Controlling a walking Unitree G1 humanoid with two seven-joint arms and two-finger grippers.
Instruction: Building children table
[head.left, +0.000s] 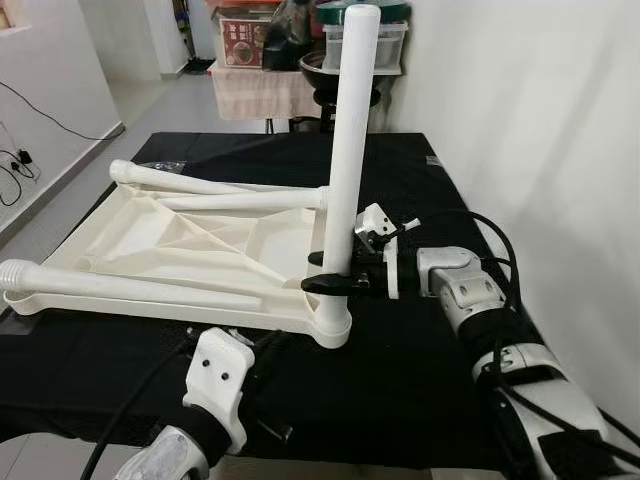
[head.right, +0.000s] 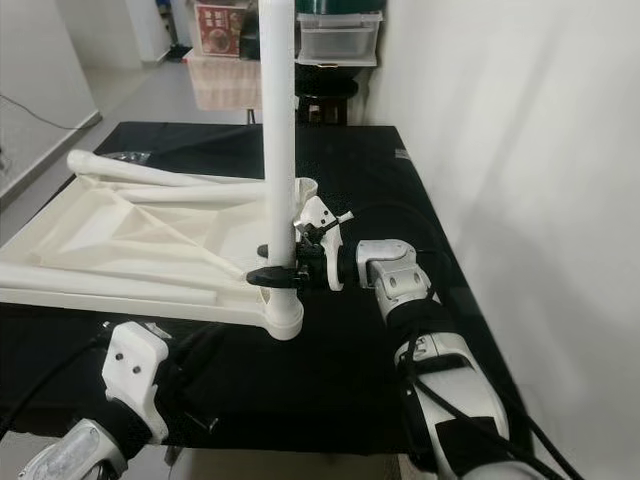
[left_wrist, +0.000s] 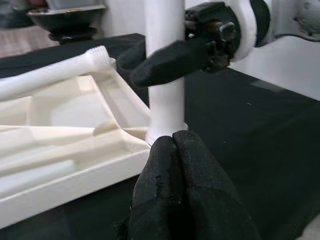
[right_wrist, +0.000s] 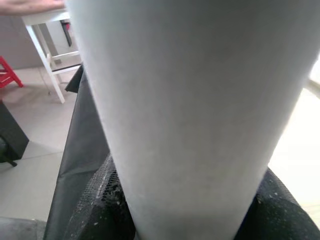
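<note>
A white plastic tabletop (head.left: 150, 235) lies upside down on the black-covered table (head.left: 420, 180). One white leg (head.left: 350, 130) stands upright in the near right corner socket (head.left: 330, 325). My right gripper (head.left: 333, 283) is shut on this leg just above the socket, and its black fingers (right_wrist: 100, 210) wrap the leg (right_wrist: 190, 100) in the right wrist view. My left gripper (left_wrist: 173, 145) is shut with nothing in it, its tips close in front of the socket. Three other legs lie on the tabletop: one along the front (head.left: 120, 285) and two at the back (head.left: 200, 185).
A white wall runs close along the table's right side. Behind the table, boxes and a clear container (head.left: 365, 45) sit above a black bowl (head.left: 330, 75). Cables (head.left: 20, 165) hang against the wall at the left. The table's front edge is just below my arms.
</note>
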